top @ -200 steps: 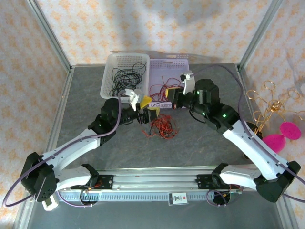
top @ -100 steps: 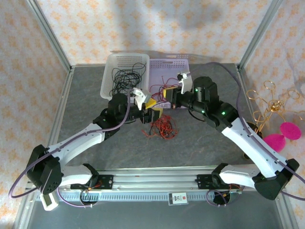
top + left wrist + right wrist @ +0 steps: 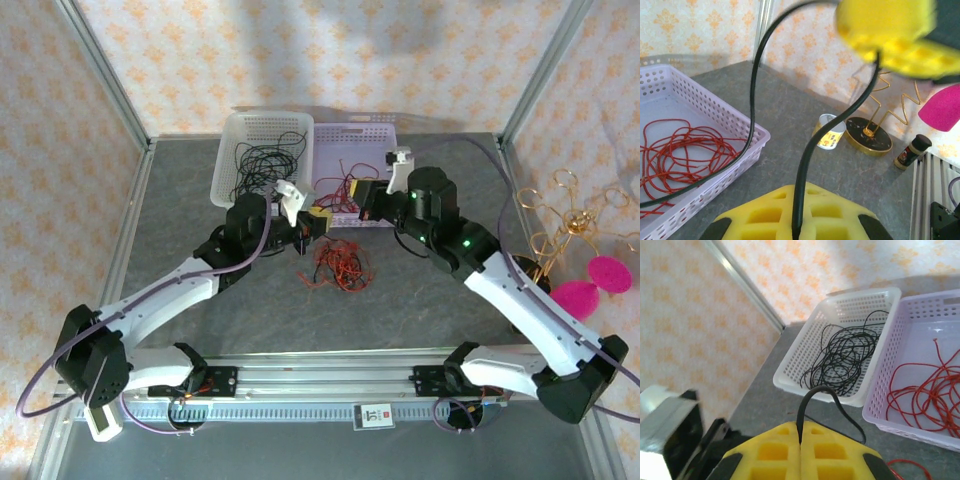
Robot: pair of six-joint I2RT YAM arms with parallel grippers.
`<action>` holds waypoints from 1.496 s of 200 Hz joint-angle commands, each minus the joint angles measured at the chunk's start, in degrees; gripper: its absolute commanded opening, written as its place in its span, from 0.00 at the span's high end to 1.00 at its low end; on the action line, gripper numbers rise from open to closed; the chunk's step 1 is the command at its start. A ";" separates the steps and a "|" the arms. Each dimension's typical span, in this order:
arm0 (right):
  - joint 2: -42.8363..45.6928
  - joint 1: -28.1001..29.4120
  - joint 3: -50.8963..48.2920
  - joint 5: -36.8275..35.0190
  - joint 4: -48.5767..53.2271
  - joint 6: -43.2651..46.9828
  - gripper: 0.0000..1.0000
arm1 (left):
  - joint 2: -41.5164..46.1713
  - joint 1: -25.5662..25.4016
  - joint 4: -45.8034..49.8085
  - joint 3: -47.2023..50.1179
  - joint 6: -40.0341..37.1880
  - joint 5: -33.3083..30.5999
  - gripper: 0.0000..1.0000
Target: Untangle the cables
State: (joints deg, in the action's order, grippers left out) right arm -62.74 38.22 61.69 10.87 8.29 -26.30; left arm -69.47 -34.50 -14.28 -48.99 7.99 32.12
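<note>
Left arm: I reach from the near left corner of the table (image 3: 170, 200) up to its middle, with my left gripper (image 3: 320, 220) held level just short of the baskets.
Right arm: it bends in from the near right corner, and my right gripper (image 3: 352, 197) faces the left one, close beside it.
Left grasp: the pads are clenched on a black cable (image 3: 805, 170), which leaves at their seam and rises to a blurred yellow pad.
Right grasp: the pads are pressed together on a black strand that arches out of the seam.
Cables: the tangle of cables (image 3: 337, 265), mostly red, lies mid-table just nearer than both grippers.
Far edge: a white basket (image 3: 222, 170) holds black wire, and the lavender basket (image 3: 365, 125) touching it holds red wire.
Room: the table is bare to the left and toward the near edge. A gold wire ornament (image 3: 565, 215) and pink discs (image 3: 608, 272) stand at the table's right edge.
Unclear: I cannot tell whether my strand joins the tangle.
</note>
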 commanded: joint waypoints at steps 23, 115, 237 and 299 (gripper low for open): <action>1.21 -0.15 -5.75 -8.16 -10.04 -13.64 0.65 | 3.32 -0.13 0.71 -0.17 2.38 -3.21 1.00; 11.75 -11.74 -7.70 2.95 -3.18 14.14 0.22 | 3.82 -0.17 14.19 -10.49 4.48 -10.45 1.00; 5.82 -11.74 -16.67 2.51 -6.83 11.58 0.20 | -16.13 18.67 23.24 -38.02 2.95 -19.81 1.00; 7.33 -11.76 -22.75 5.13 -2.92 8.91 0.26 | -34.40 22.68 14.55 -41.07 8.20 -17.38 1.00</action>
State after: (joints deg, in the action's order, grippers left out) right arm -56.60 26.52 41.32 15.16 3.11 -15.75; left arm -99.26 -12.19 5.02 -88.12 13.23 13.28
